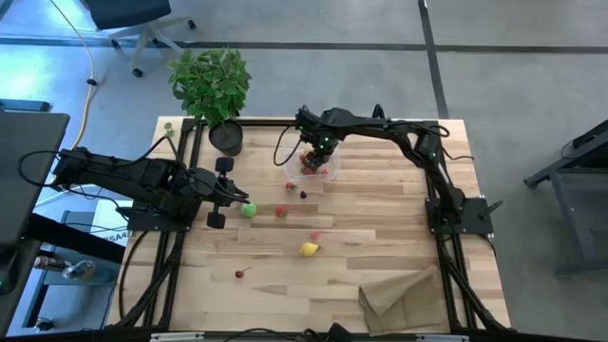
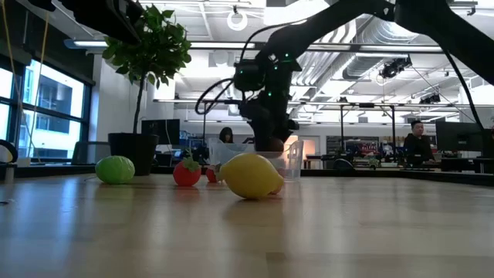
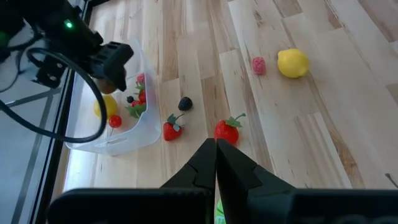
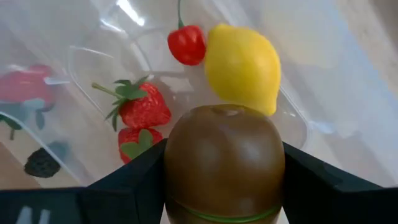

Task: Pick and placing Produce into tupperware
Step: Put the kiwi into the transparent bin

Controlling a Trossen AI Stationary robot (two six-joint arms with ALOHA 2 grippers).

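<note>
Clearly placing step: right claw (image 4: 224,205) clamped on kiwi (image 4: 224,165), poised over tupperware (image 1: 315,163) at tabletop's far side. Next: release inside, clear of lemon (image 4: 244,67). Left claw (image 3: 216,171) together, waiting near lime (image 1: 248,210).

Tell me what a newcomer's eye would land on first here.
First, the right gripper holding a brown kiwi over the clear container at the table's far side, where a lemon and strawberries already lie. Next, the loose lemon mid-table and the green lime beside the shut left gripper.
</note>
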